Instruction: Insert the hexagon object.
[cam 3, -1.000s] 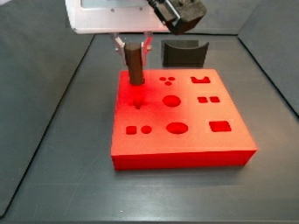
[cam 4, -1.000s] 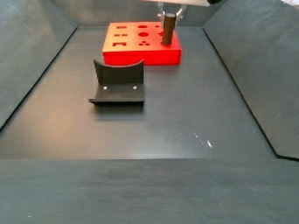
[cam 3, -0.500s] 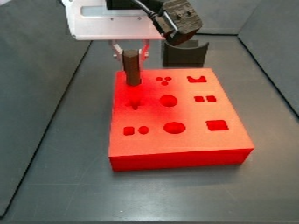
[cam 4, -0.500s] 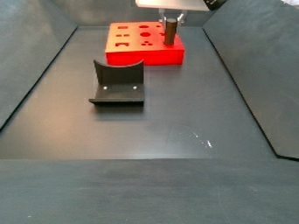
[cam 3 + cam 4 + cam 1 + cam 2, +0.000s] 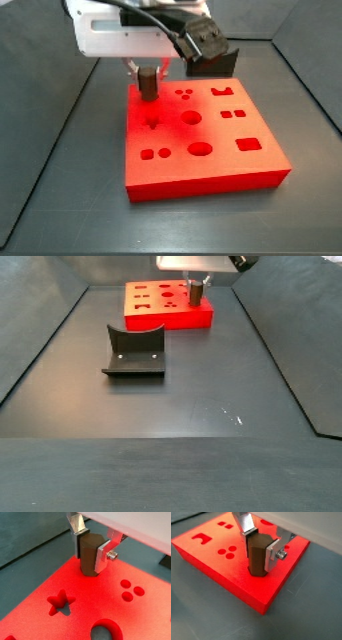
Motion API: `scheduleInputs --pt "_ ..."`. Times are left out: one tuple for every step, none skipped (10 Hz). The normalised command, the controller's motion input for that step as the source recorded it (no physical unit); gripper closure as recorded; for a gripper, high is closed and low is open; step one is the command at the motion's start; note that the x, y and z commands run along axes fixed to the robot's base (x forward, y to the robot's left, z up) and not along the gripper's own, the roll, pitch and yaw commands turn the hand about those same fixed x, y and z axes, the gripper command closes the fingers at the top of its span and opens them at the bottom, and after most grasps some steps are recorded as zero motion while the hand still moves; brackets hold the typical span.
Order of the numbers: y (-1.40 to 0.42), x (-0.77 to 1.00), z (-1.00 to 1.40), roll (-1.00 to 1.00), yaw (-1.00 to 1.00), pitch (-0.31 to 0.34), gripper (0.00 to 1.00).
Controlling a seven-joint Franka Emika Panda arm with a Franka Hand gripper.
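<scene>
My gripper [image 5: 147, 72] is shut on the hexagon object [image 5: 147, 84], a dark brown upright peg. It stands over the far left part of the red block [image 5: 214, 150]. In both wrist views the silver fingers clamp the peg [image 5: 89, 554] [image 5: 259, 554] on two sides. Its lower end meets the block's top [image 5: 80, 594] [image 5: 231, 569], beyond the star hole [image 5: 60, 601]. I cannot tell whether the end is inside a hole. In a side view the gripper [image 5: 195, 284] holds the peg [image 5: 195, 296] at the block's right end [image 5: 167, 318].
The red block has several shaped holes, among them a three-dot group [image 5: 130, 591] and an oval [image 5: 199, 147]. A dark grey curved holder [image 5: 211, 60] [image 5: 134, 351] stands on the dark floor apart from the block. Sloping dark walls enclose the floor.
The gripper with the peg has moved down and slightly sideways, together with the block. Less of the peg now shows below the fingers.
</scene>
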Motion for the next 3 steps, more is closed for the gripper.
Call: scheduleInputs --pt "-0.13 0.06 -0.71 0.08 0.00 0.221 1.00" --pt "-0.05 0.06 -0.66 0.08 0.00 0.239 1.00" --pt "0.00 0.00 0.00 0.00 0.00 0.000 1.00"
